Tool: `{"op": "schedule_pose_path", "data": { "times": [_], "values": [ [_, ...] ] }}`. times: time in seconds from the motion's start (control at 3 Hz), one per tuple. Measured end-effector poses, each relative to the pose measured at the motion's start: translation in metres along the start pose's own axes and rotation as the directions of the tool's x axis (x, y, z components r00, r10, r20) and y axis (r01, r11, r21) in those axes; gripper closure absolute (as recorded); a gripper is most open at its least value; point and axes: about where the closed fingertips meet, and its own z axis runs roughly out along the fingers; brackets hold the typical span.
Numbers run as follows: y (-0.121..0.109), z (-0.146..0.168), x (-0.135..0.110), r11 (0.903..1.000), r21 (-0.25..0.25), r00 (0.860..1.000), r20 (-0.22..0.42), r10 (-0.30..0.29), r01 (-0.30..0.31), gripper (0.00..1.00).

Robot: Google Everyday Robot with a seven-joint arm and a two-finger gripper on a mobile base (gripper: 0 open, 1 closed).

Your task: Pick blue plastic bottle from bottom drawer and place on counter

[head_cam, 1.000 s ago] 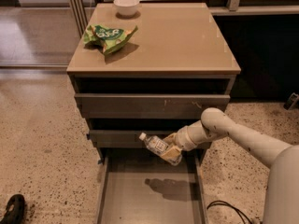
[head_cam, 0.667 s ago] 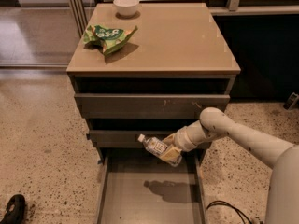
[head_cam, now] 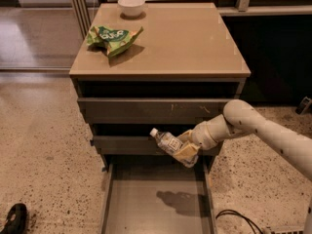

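We are seeing the blue plastic bottle [head_cam: 167, 142] hanging in the air above the open bottom drawer [head_cam: 136, 209], just in front of the middle drawer front [head_cam: 122, 144]. Its long axis is tilting, with the white cap pointing up and to the left and the base pointing down and right. The gripper [head_cam: 184, 152] is sitting at that lower end, its jaws clamping the bottle's base half. We are judging the risks. The cap could catch the drawer fronts or the lip of the table [head_cam: 185, 43] on the way up. The off-centre hold could let the bottle swing or slip. A careless set-down could nudge the green snack bag [head_cam: 113, 36] or the white bowl [head_cam: 131, 5].
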Motion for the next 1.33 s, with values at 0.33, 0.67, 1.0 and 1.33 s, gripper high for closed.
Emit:
{"op": "schedule_pose_path", "data": {
  "times": [0.33,0.67,1.0,1.33],
  "values": [
    [-0.007,-0.033,-0.021,0.9999,0.004,1.0,-0.01,0.011,-0.011,1.0],
    [-0.022,-0.072,-0.051,0.9999,0.013,1.0,0.002,0.005,-0.005,1.0],
    [-0.021,-0.072,-0.052,0.9999,0.01,1.0,0.004,0.005,-0.005,1.0],
    [-0.001,-0.086,-0.061,0.9997,-0.012,1.0,-0.015,0.022,-0.023,1.0]
  ]
}}
